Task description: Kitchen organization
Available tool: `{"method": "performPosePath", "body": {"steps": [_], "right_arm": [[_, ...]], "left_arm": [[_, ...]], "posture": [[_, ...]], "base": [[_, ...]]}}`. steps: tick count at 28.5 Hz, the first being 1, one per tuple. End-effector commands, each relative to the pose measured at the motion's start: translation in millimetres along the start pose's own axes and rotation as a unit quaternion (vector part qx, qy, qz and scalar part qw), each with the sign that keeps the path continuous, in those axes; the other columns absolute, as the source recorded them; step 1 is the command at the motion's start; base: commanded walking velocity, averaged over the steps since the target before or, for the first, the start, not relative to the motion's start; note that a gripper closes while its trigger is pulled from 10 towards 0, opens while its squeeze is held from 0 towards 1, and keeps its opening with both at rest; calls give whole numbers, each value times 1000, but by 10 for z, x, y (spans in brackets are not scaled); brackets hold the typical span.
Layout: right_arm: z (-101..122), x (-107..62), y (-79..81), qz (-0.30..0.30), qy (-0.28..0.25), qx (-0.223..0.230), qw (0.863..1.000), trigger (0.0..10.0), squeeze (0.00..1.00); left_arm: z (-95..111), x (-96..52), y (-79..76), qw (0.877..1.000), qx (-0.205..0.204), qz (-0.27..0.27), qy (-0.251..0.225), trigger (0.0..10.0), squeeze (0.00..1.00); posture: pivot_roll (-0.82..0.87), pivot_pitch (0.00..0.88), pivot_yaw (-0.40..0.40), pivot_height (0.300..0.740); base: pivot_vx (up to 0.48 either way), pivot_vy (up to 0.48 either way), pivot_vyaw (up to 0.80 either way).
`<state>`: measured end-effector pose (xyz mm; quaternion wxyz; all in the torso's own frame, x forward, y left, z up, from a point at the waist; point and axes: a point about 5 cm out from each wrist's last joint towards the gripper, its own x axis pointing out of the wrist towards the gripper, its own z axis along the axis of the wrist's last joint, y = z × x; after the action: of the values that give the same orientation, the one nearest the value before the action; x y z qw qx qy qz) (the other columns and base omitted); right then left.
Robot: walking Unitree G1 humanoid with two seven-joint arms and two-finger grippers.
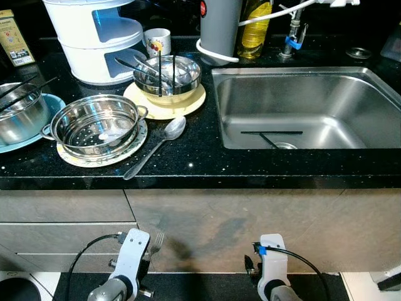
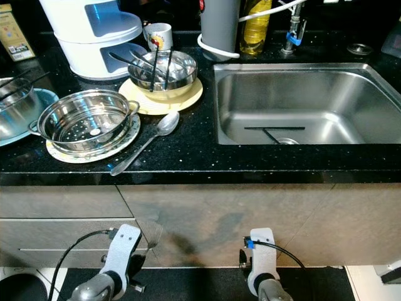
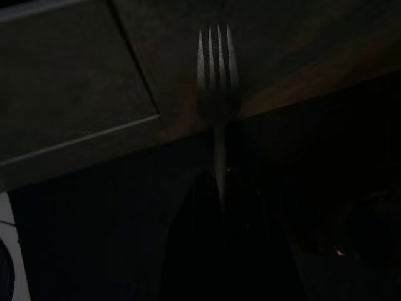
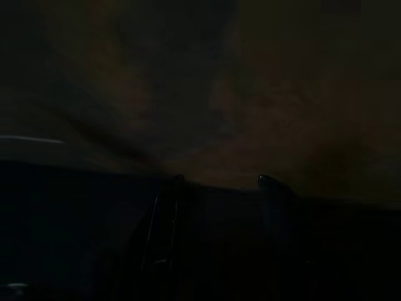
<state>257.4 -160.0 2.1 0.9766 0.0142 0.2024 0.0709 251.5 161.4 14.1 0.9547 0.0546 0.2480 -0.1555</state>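
My left gripper (image 3: 219,183) hangs low in front of the cabinet, below the counter edge, shut on a metal fork (image 3: 217,75) whose tines point up; the fork (image 1: 155,241) also peeks out beside the left wrist. On the black counter lie a spoon (image 1: 158,144), a steel strainer pot (image 1: 94,125) on a patterned plate, and a steel bowl (image 1: 168,76) holding utensils and black chopsticks on a cream plate (image 1: 156,108). A pair of chopsticks (image 1: 271,133) lies in the steel sink (image 1: 250,100). My right gripper (image 4: 219,180) is moving and open in the dark.
A white tiered storage rack, a mug (image 1: 157,41), a grey kettle (image 1: 219,28), an oil bottle (image 1: 255,28) and the tap (image 1: 294,31) line the back. Another steel bowl (image 1: 19,116) sits on a blue plate at the left. Cabinet fronts (image 1: 250,226) stand below.
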Motion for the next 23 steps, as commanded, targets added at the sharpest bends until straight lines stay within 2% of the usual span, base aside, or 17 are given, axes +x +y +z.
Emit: {"method": "performPosePath", "body": {"steps": [1,2,4,5,7,8,12,14,15,16,19,20,23], "right_arm": [[-15,-39,36,19,-4,25,1000,10000,0],[63,-66,87,54,-22,62,996,10000,0],[116,-95,127,86,-29,91,992,10000,0],[211,-162,180,137,-43,105,984,10000,0],[248,-190,200,155,-47,108,981,10000,0],[297,-229,221,179,-53,113,976,10000,0],[378,-305,239,214,-62,123,967,10000,0],[510,-467,242,263,-76,138,952,10000,0],[510,-467,242,263,-76,138,952,10000,0],[572,-540,227,279,-82,146,946,10000,0],[698,-641,157,285,-100,170,938,10000,0],[771,-701,122,288,-110,193,932,10000,0],[797,-741,115,292,-115,210,926,10000,0]], "left_arm": [[-27,-58,27,1000,5,-10,-6,10000,0],[15,-106,17,999,10,-41,-23,10000,0],[51,-151,8,997,13,-65,-35,10000,0],[133,-234,12,994,1,-90,-63,3647,0],[169,-268,13,992,-7,-101,-74,3647,0],[233,-319,15,989,-22,-115,-94,0,0],[352,-405,12,982,-43,-135,-125,0,0],[523,-513,18,974,-50,-149,-164,0,0],[523,-513,18,974,-50,-149,-164,0,0],[581,-558,27,971,-49,-155,-177,0,0],[631,-625,56,967,-48,-161,-190,0,0],[646,-664,66,965,-54,-166,-196,0,0],[662,-691,59,962,-62,-170,-203,0,0]], "posture": [[-78,188,-6,740],[-79,190,-5,740],[-79,190,-5,740],[-78,195,-6,740],[-77,196,-8,740],[-75,197,-10,740],[-69,198,-14,740],[-66,198,-16,740],[-66,198,-16,740],[-72,199,-16,740],[-77,200,-16,740],[-79,199,-17,740],[-79,199,-17,740]], "base": [[0,0,0],[0,0,0],[0,0,0],[0,0,0],[0,0,0],[0,0,0],[0,0,0],[0,0,0],[0,0,0],[0,0,0],[0,0,0],[0,0,0],[0,0,0]]}}
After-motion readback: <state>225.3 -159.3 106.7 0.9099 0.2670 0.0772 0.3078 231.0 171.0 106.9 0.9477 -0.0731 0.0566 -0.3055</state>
